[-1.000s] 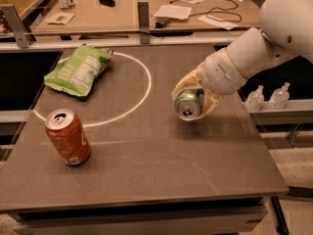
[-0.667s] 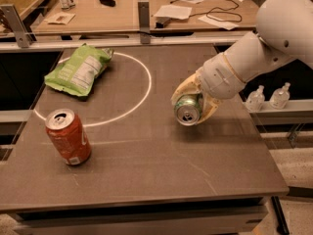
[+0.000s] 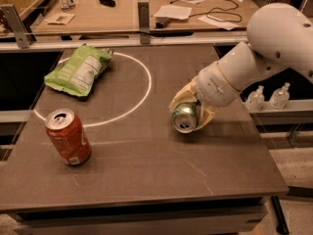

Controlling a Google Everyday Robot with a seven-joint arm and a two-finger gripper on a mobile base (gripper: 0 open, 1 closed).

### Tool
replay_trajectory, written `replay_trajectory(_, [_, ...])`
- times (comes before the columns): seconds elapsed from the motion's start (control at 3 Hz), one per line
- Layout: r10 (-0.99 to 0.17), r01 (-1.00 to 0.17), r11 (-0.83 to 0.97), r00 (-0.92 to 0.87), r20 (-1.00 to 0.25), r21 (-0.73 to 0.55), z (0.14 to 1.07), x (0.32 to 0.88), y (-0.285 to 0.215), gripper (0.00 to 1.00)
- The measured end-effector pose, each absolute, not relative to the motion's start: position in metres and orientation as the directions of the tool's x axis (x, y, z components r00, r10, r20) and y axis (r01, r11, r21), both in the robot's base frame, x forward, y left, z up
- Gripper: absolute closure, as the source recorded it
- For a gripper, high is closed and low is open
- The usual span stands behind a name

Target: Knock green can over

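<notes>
The green can [image 3: 185, 116] lies tipped on its side right of the table's middle. Its silver top and pull tab face the camera. My gripper [image 3: 190, 112] is at the can, with one cream finger [image 3: 179, 98] on its left and the other on its right, opening around its body. The white arm [image 3: 254, 58] reaches in from the upper right. The can's lower body is hidden behind the gripper.
An orange-red soda can [image 3: 68, 136] stands upright at the front left. A flat green chip bag [image 3: 78, 71] lies at the back left on a white circle line [image 3: 142, 89]. Two small clear bottles [image 3: 268, 97] stand off the table's right edge.
The gripper and the green can have shifted slightly down and toward the front of the table. The can's top is turned a little more toward the camera.
</notes>
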State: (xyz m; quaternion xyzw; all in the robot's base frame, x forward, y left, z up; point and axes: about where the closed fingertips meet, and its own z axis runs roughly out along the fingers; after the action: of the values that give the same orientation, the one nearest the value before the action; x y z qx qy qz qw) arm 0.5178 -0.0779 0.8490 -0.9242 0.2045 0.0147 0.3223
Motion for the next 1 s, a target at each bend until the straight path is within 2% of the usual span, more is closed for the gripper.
replay_trajectory(1.0, [-0.397, -0.412, -0.659, 0.901, -0.174, -0.629, 0.8584, 0.5255, -0.0821, 0.12])
